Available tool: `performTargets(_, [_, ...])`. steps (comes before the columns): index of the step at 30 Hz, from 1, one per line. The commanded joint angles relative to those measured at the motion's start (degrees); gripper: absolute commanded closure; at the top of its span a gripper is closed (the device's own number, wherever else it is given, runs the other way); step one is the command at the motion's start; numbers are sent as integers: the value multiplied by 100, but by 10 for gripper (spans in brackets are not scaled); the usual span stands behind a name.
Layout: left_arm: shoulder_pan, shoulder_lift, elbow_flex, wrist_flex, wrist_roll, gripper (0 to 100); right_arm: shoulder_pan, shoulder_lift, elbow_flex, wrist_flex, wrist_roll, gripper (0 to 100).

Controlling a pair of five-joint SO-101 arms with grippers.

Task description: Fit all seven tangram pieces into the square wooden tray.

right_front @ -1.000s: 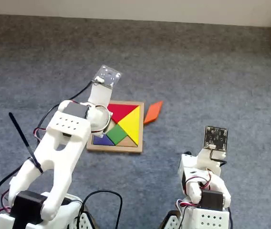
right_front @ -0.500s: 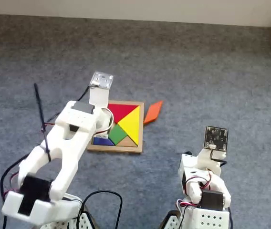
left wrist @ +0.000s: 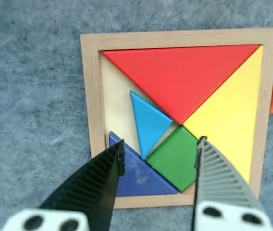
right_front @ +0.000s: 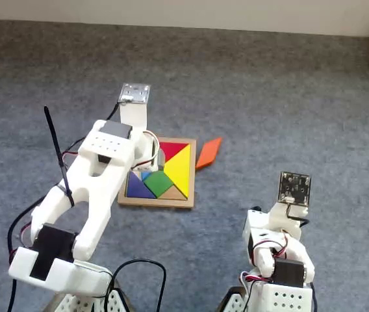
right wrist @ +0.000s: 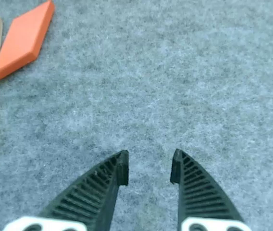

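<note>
The square wooden tray [left wrist: 91, 96] holds a large red triangle [left wrist: 179, 74], a large yellow triangle [left wrist: 228, 120], a green square [left wrist: 172, 159], a dark blue triangle [left wrist: 139, 175] and a small light blue triangle [left wrist: 148, 120]. Bare wood shows beside the light blue one. My left gripper [left wrist: 160, 143] hangs open above these pieces, holding nothing. An orange parallelogram [right_front: 208, 153] lies on the carpet just off the tray's [right_front: 158, 203] right edge. My right gripper [right wrist: 149, 154] is open over bare carpet, well short of the orange parallelogram [right wrist: 23, 38].
Grey carpet covers the whole surface. The left arm [right_front: 100, 175] overhangs the tray's left side in the high view. The right arm [right_front: 279, 247] sits folded at the lower right. A pale wall edge runs along the far side.
The left arm has swung back and come down over the tray, uncovering the blue pieces on its left side. The right arm has stayed still.
</note>
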Motion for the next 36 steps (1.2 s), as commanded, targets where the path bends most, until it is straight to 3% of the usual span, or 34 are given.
performTargets(1, [-13, -31, -356, 62, 44, 756, 75, -40, 822, -66, 70, 843])
performTargets(12, [-75, -84, -347, 18, 26, 819, 75, -40, 822, -66, 70, 843])
performTargets(16, [-66, -330, -453, 114, -563, 854, 75, -40, 822, -66, 70, 843])
performTargets(21, [-75, -690, -418, 149, -695, 885, 75, -40, 822, -66, 70, 843])
performTargets(29, [-453, 198, -391, -396, -1459, 889, 75, -40, 822, -66, 70, 843])
performTargets(36, [-189, 945, -558, -501, -1582, 889, 75, -40, 822, -66, 70, 843])
